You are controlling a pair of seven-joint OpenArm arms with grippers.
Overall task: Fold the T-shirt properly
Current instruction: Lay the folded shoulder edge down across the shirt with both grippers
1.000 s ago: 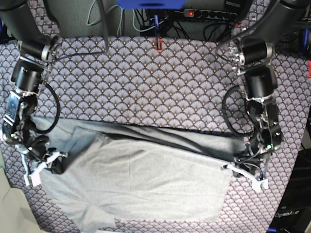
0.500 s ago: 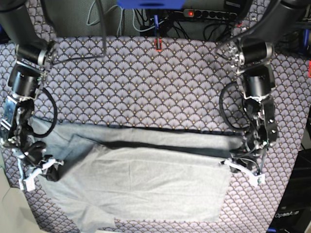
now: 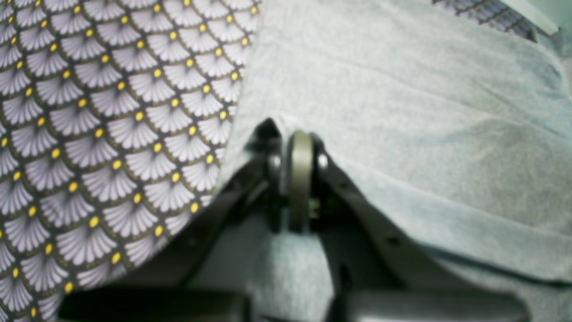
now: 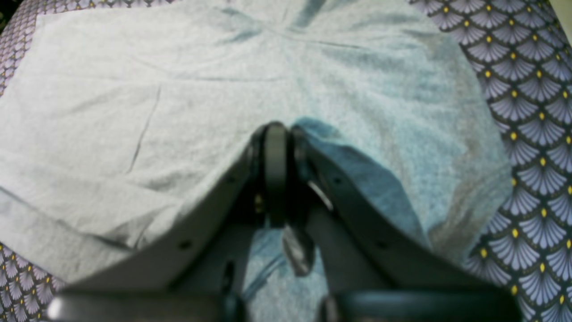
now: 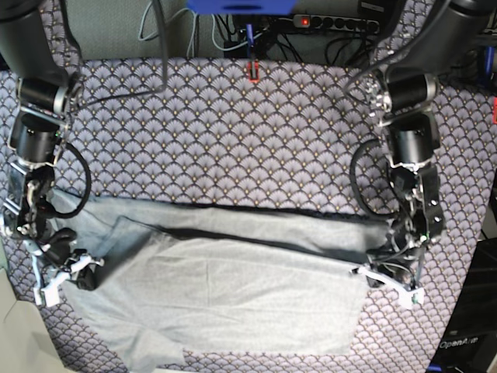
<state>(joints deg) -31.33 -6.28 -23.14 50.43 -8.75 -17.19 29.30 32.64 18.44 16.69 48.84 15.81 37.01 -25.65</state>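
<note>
The light grey T-shirt (image 5: 233,299) lies spread across the near half of the table, folded lengthwise, with a dark fold line along its upper part. My left gripper (image 5: 373,273) is at the shirt's right end in the base view. In the left wrist view it (image 3: 298,138) is shut on the shirt's (image 3: 402,98) edge. My right gripper (image 5: 78,270) is at the shirt's left end. In the right wrist view it (image 4: 277,132) is shut on a pinch of the shirt (image 4: 156,89). The cloth is stretched between the two grippers.
The purple-grey fan-scale cloth (image 5: 233,140) covers the table, bare behind the shirt. A small red object (image 5: 252,71) sits at the back edge, with cables and a power strip (image 5: 342,22) behind it. The table's near edge runs just below the shirt.
My right gripper has pulled its end of the shirt outward to the base view's left and a little nearer. The slanted raised fold has flattened into a straighter line. Both grippers stay shut.
</note>
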